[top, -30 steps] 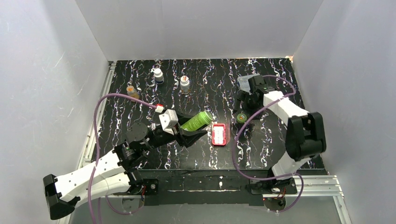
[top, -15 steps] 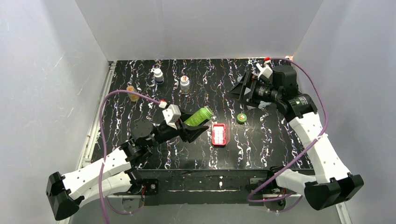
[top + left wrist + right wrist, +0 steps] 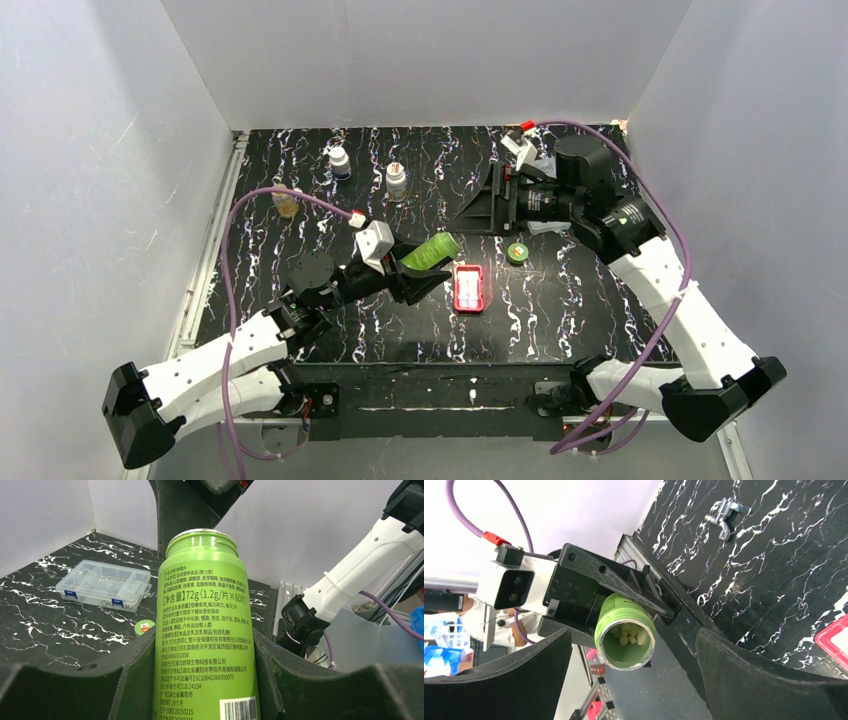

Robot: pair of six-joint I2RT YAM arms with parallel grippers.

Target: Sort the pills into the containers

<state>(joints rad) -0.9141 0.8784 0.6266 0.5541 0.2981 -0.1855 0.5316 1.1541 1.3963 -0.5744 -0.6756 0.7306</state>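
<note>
The pills [image 3: 626,632] are pale, oblong tablets. They are heaped in the bottom of an uncapped green bottle [image 3: 428,250], and the right wrist view looks straight down its round mouth at them. None can be seen outside the bottle.

The left pincer [image 3: 430,265] is clenched on this bottle. In the left wrist view its black fingers [image 3: 125,680] press the lower body from both sides, with the printed label facing the camera. From above, the bottle is tilted, its open mouth pointing away and to the right.

The pill case [image 3: 468,288] lies flat on the black, white-veined tabletop [image 3: 560,300], just beside the left pincer's tips and a little nearer than the bottle's mouth. It is a small red rectangle with rounded corners. Its whitish compartments [image 3: 468,290] sit in two short columns inside the red rim; whether anything lies in them is too small to tell. One red corner of the case also shows at the edge of the right wrist view.

The right pincer [image 3: 485,200] is released, with its fingers spread wide and nothing between them. It hangs beyond the bottle, facing its mouth.

The bottle's green cap [image 3: 518,252] lies on the tabletop to the right of the case, apart from it. A clear plastic compartment box [image 3: 105,584] sits farther back.
</note>
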